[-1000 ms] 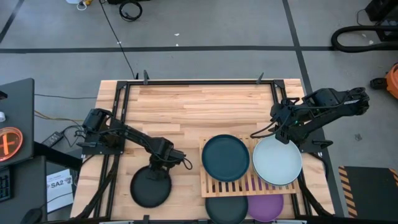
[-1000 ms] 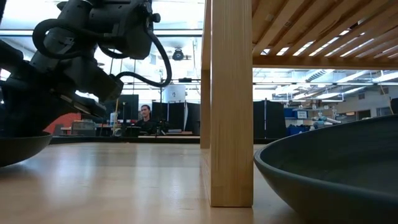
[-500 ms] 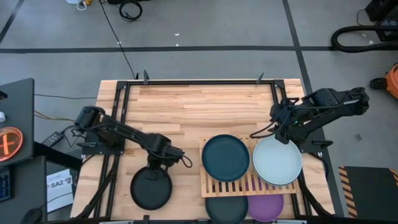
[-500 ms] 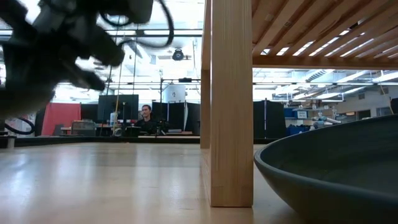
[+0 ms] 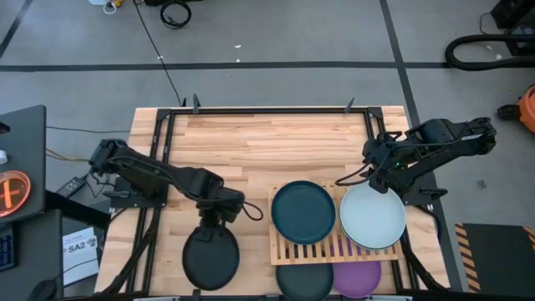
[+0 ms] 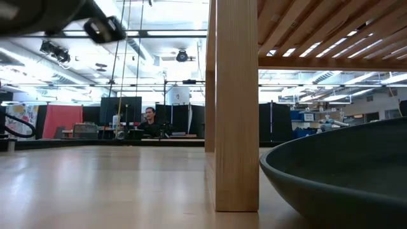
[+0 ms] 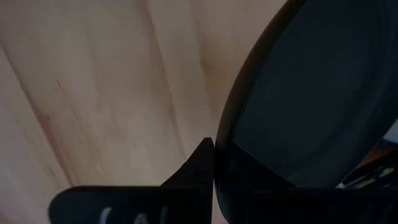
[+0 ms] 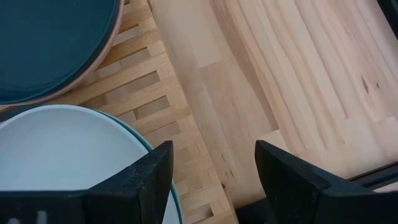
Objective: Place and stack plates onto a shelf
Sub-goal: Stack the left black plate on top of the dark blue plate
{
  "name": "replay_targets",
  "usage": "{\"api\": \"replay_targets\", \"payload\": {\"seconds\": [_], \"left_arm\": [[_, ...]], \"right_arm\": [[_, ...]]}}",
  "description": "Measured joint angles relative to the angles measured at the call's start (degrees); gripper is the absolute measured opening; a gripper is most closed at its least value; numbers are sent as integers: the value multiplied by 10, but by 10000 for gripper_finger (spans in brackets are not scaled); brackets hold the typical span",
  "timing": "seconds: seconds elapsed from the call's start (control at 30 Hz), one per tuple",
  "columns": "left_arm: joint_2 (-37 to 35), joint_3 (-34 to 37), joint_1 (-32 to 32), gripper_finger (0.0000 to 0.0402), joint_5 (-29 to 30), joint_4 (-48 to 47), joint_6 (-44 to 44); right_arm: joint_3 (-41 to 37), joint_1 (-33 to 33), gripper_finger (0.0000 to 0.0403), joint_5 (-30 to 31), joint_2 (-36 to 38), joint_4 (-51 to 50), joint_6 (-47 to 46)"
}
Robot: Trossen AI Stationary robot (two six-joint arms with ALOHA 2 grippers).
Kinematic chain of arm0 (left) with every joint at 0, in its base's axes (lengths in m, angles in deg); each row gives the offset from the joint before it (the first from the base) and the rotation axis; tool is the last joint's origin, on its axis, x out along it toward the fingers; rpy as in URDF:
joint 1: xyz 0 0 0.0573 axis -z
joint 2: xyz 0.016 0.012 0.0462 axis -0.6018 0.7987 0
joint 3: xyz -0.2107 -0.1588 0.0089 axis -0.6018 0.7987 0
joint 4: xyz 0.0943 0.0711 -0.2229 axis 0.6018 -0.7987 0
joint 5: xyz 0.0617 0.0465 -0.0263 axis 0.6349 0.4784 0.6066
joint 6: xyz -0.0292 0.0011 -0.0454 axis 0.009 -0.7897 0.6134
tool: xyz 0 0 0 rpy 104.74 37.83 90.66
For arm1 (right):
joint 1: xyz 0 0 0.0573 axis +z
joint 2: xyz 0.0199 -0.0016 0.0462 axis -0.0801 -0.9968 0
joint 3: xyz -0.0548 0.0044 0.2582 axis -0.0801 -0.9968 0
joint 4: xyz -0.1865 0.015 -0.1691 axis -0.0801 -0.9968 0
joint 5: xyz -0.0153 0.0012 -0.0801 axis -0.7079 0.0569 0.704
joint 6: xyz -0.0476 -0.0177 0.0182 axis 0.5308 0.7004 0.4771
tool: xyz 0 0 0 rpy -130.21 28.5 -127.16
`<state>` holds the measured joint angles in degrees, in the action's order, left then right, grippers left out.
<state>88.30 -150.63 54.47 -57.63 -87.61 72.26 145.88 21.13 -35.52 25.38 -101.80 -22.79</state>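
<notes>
black plate (image 5: 210, 259) flat, rim in left gripper (image 5: 214, 222) fingers

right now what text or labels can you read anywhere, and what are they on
"SA2": on the white paper sheet lying on the floor left of the light wooden butcher-block table.
Smaller print on that sheet: too small to read.
White marks on the left arm's dark finger: too blurred to read.
</notes>
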Motion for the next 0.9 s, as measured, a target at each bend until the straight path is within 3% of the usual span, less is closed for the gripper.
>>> {"api": "replay_targets", "payload": {"seconds": [0.5, 0.9], "left_arm": [[-11, -138, -11, 17, 31, 18, 16], [-11, -167, -59, 17, 54, 145, 179]], "right_arm": [[0, 0, 232, 1, 0, 0, 0], [0, 0, 232, 1, 0, 0, 0]]}}
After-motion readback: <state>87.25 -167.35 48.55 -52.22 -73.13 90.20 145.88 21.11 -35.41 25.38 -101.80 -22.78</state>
